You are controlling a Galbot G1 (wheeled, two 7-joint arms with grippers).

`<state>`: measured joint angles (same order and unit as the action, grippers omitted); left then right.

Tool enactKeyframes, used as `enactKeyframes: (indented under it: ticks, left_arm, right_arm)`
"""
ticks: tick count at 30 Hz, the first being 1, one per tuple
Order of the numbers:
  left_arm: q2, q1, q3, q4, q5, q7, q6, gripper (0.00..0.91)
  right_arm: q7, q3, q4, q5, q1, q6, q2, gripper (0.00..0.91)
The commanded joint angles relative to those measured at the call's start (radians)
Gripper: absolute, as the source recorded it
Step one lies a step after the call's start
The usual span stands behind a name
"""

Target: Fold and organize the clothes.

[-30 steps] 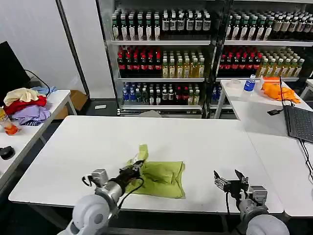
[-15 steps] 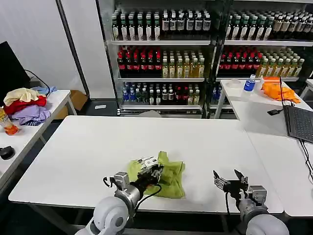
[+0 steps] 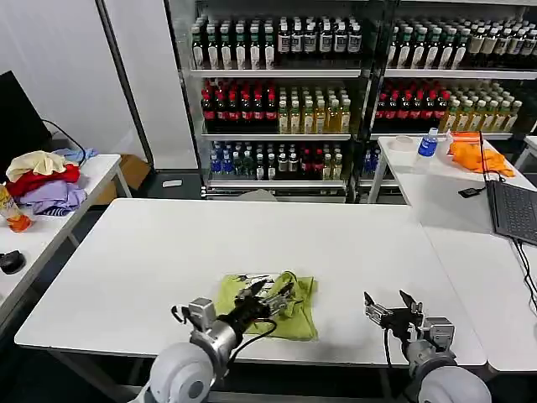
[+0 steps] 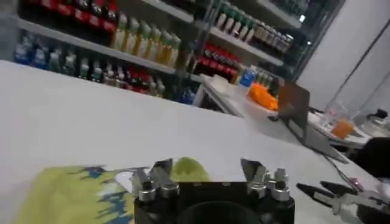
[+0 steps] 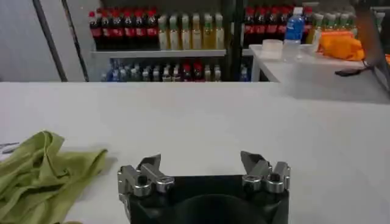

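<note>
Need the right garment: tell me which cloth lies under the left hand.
The lime T-shirt on the main table, under the left hand; the orange cloth lies on another table.

Left arm is reaching forward from the near table edge, its forearm angling toward the right. Left gripper is hovering low, fingers parted. Right arm is sitting parked at the near right edge, right gripper pointing forward with its fingers spread wide apart.
</note>
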<state>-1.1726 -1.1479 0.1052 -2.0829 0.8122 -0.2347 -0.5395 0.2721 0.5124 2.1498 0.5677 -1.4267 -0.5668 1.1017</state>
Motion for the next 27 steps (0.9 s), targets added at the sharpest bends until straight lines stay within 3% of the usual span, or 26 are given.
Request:
enactKeyframes:
  ticks: [1,10,17,25,26,27]
  left_arm:
    - [0.089,-0.058,0.184,0.057,-0.088,-0.014,0.016,0.907]
    - [0.086,-0.054,0.198,0.186,-0.094,-0.021,0.020,0.907]
    - [0.035,-0.054,0.183,0.211,0.056,-0.061,-0.037,0.907]
    - [0.008,-0.055,0.163,0.211,0.168,-0.055,-0.037,0.907]
    - [0.002,-0.050,0.165,0.229,0.183,-0.056,-0.037,0.897]
    - [-0.001,-0.046,0.166,0.235,0.202,-0.057,-0.037,0.695]
  right_arm:
    - [0.000,-0.014,-0.004,-0.003,0.009,0.000,0.007,0.907]
    - [0.000,-0.014,-0.005,-0.003,0.013,0.000,0.003,0.907]
    - [0.000,-0.002,0.000,-0.002,0.006,-0.001,-0.002,0.907]
    - [0.001,0.006,0.001,0.001,0.006,0.000,-0.005,0.907]
    - [0.001,0.005,0.001,0.001,0.006,-0.001,-0.004,0.907]
    - [0.001,0.005,0.001,0.001,0.007,0.000,-0.003,0.907]
